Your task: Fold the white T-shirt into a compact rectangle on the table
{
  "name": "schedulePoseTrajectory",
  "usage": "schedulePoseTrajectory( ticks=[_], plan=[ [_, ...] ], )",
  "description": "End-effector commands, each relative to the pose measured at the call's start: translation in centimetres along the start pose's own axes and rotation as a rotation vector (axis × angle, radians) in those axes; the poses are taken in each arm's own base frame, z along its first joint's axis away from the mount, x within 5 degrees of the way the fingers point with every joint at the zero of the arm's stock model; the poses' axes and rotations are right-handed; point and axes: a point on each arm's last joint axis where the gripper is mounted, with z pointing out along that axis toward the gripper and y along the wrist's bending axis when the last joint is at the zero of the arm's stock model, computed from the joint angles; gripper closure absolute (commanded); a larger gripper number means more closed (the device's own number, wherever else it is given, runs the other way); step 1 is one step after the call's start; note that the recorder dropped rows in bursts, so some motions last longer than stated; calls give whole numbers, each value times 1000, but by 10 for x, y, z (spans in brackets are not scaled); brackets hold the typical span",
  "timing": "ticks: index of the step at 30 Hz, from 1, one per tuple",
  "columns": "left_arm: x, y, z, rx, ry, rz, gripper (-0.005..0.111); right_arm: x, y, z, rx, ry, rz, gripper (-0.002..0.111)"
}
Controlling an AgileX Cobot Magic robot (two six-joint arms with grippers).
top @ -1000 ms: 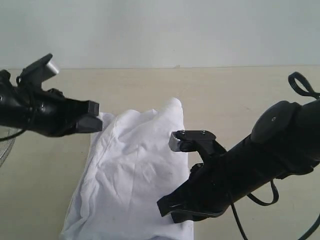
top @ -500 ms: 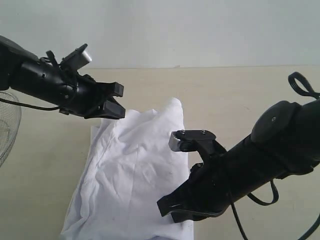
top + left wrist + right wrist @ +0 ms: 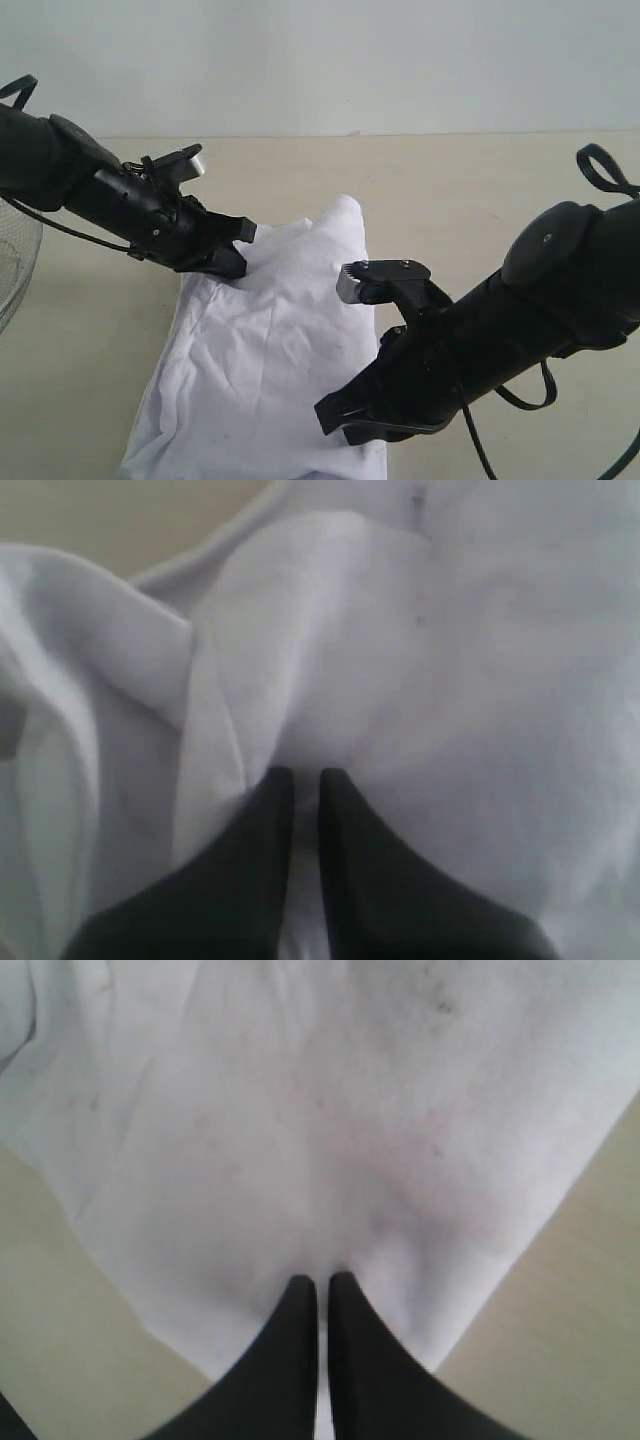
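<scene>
Soft white cloth on a pale wood-look top, between dull black arms.
The shirt (image 3: 265,350) is thin, matt white cloth, rumpled and finely creased, with a few tiny dark specks. The table (image 3: 480,190) around it looks like smooth beige wood laminate with a faint sheen. At the shirt's edges, the left gripper (image 3: 302,775) and right gripper (image 3: 322,1278) have smooth, matt black fingers, seemingly plastic. Left of the shirt, the basket (image 3: 14,270) is thin grey wire mesh. The wall (image 3: 400,60) behind is plain and matt.

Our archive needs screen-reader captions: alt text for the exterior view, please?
A crumpled white T-shirt lies on a beige table, the left gripper closed at its far left edge, the right gripper closed at its near edge.
</scene>
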Motion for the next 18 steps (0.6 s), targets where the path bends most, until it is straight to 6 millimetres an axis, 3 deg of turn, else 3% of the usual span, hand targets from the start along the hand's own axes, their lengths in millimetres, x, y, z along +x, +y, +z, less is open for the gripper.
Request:
schedulePoseTrajectory(
  ticks=[1,12,18],
  plan=[
    [-4,3,-1,-49,-22,18,97,-2,0,-1,7,-11,-10,108],
    [-6,5,-3,-72,-41,11,97,-3,-1,-1,19,-21,-12,108],
    [-17,-4,-16,-56,-98,8,97,-2,-2,-1,21,-18,-21,108]
  ],
)
